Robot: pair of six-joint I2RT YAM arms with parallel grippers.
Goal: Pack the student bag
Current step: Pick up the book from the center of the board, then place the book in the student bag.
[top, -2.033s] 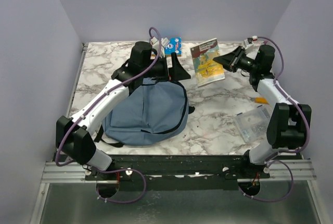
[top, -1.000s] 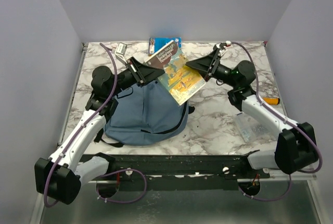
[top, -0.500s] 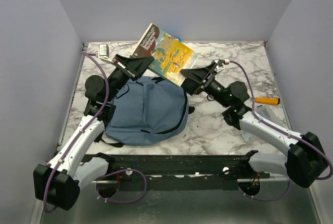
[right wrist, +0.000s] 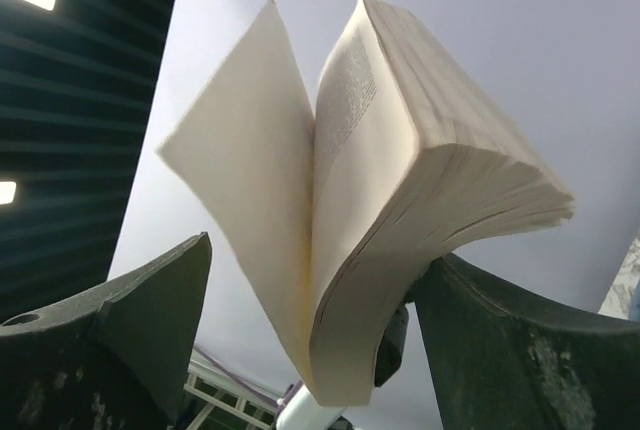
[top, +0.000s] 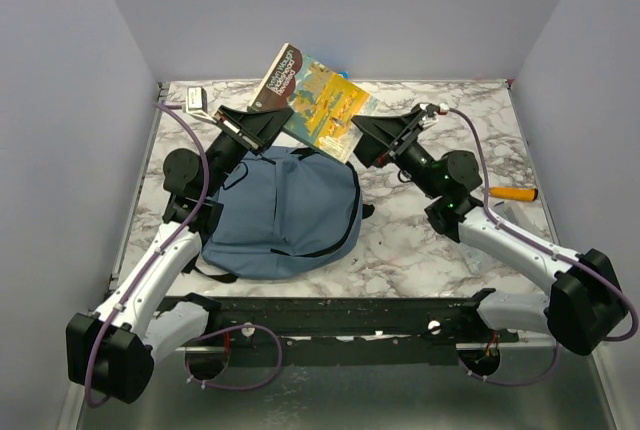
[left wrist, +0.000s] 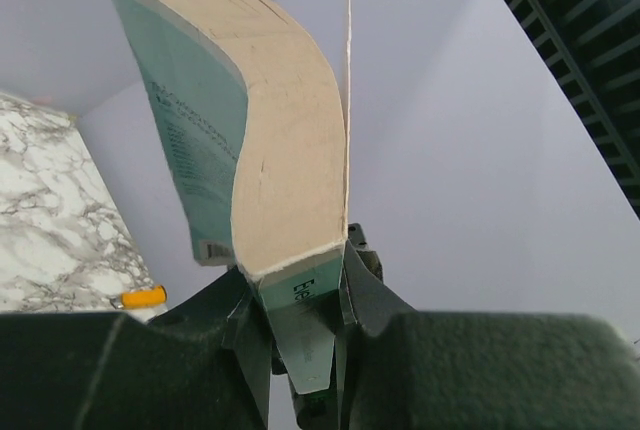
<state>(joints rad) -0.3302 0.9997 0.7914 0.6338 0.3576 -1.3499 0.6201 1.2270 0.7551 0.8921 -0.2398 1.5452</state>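
The student bag (top: 285,210), dusty blue with black zippers, lies flat on the marble table left of centre. Above its far edge a thick paperback book (top: 320,100) hangs in the air, tilted. My left gripper (top: 265,127) is shut on its lower spine corner (left wrist: 295,262). The block of pages (left wrist: 290,150) bends upward from the jaws. My right gripper (top: 363,140) stands open at the book's right edge. In the right wrist view the fanned pages (right wrist: 400,180) hang between the wide-apart jaws (right wrist: 320,250); the right finger (right wrist: 500,340) is close against the pages, the left one is apart.
An orange-handled tool (top: 515,193) lies at the right of the table, also seen as the orange tool (left wrist: 140,297) in the left wrist view. A small flat blue thing sits at the back centre. Grey walls close in three sides.
The book went from my right gripper into my left gripper and up over the bag. My right gripper has opened wide at its free edge.
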